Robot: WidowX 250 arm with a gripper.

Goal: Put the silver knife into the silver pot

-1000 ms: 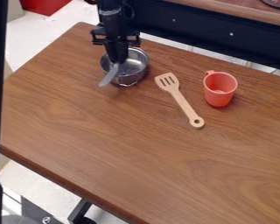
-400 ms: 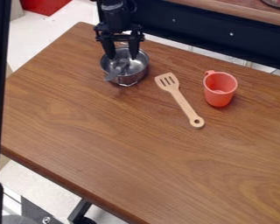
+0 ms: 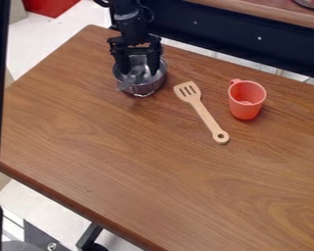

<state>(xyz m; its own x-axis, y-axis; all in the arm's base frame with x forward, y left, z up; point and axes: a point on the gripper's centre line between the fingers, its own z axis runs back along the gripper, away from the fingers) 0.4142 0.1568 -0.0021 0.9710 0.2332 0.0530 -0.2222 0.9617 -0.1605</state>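
The silver knife (image 3: 129, 80) lies in the silver pot (image 3: 147, 89), slanting across its inside, with one end at the rim on the lower-left side. I cannot tell whether that end rests on the rim or just pokes over it. The pot stands upright on the wooden table (image 3: 120, 152), near the table's upper-left corner.

My claw (image 3: 139, 71) hangs down over the pot from the top edge of the view. It is open, its two fingers spread apart and pointing down, their tips at the pot's mouth, with the upper part of the knife between them as the camera sees it. I cannot tell whether either finger touches the knife or the pot's wall.

Just beside the pot, to the right, a wooden spatula (image 3: 205, 115) lies flat, its slotted head towards the pot and its handle, with a hole at the end, running down to the right. Farther right, apart from the spatula, I have an orange-red mug (image 3: 247, 96) on the table, its handle at the upper left.

Behind the table runs a dark panel (image 3: 238, 41), with a wooden surface (image 3: 268, 12) above it at the upper right.
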